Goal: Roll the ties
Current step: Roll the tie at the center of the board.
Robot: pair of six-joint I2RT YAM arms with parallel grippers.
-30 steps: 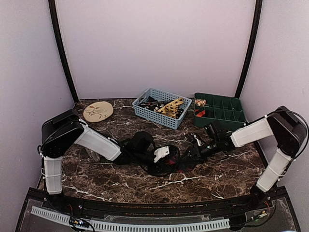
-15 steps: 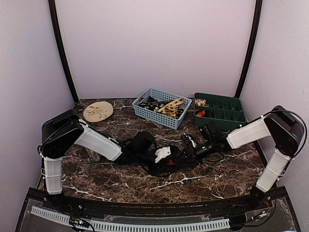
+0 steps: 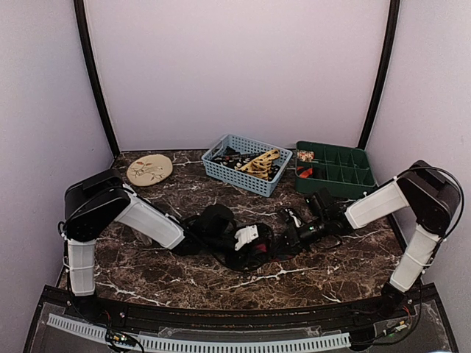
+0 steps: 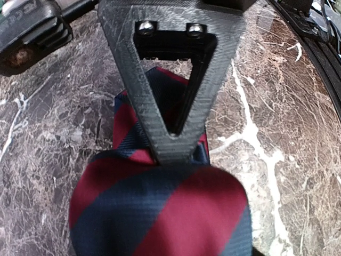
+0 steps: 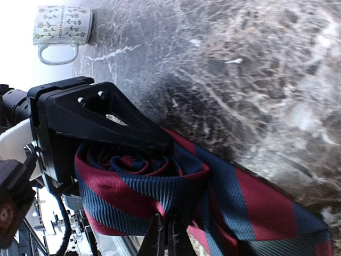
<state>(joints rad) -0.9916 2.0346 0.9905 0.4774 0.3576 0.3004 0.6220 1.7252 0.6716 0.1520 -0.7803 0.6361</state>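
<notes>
Partly rolled navy-and-red striped tie [image 5: 138, 186], right fingers [image 5: 158, 240] pressed together, left fingers [image 4: 139, 80] unclear

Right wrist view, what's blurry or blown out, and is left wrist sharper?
Right wrist view: red and navy striped fabric necktie is sharp, brown marble tabletop behind it blurs, top left corner is washed out white. Left wrist view: mostly sharp, marble brighter upper right.

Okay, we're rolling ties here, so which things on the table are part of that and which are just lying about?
Part of the job:
striped tie, partly rolled
loose ties in the blue basket
probably the green tray

Lying about:
round tan disc
patterned mug
</notes>
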